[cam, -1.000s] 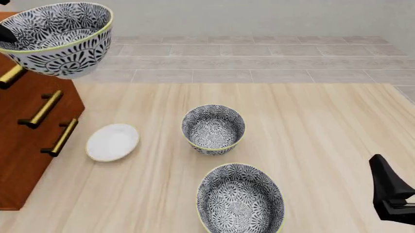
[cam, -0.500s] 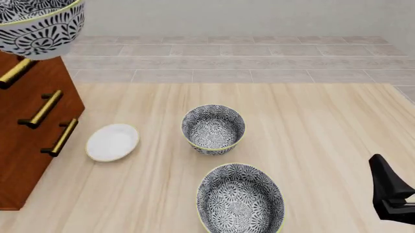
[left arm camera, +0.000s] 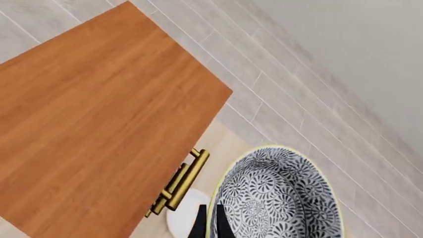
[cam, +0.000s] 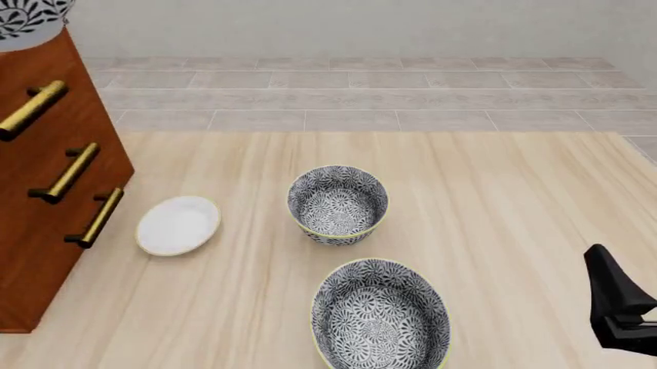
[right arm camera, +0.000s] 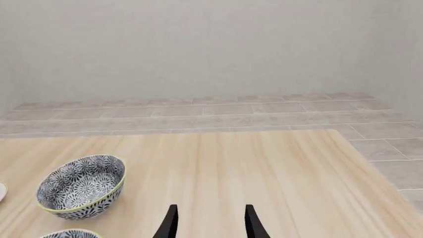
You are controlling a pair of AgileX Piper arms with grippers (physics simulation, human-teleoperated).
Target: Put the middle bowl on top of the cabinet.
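Observation:
The middle bowl (left arm camera: pixel 278 198), grey-and-white floral with a pale yellow rim, hangs in the air with my left gripper (left arm camera: pixel 208 225) shut on its rim. In the front view only its lower edge (cam: pixel 26 19) shows, at the top left corner above the cabinet (cam: pixel 51 192). The left wrist view shows the cabinet's flat reddish-brown top (left arm camera: pixel 86 124), with the bowl just past the edge that has the brass handles (left arm camera: pixel 182 181). My right gripper (right arm camera: pixel 210 223) is open and holds nothing, low over the table at the near right.
Two look-alike floral bowls stand on the table: a smaller one (cam: pixel 338 204) at the centre and a wider one (cam: pixel 381 315) nearer me. A small white dish (cam: pixel 178 224) lies by the cabinet's front. The right arm (cam: pixel 621 307) sits at the right edge.
The held bowl has moved up and to the left, from in front of the cabinet's upper corner to almost out of the front view. The right arm has not moved.

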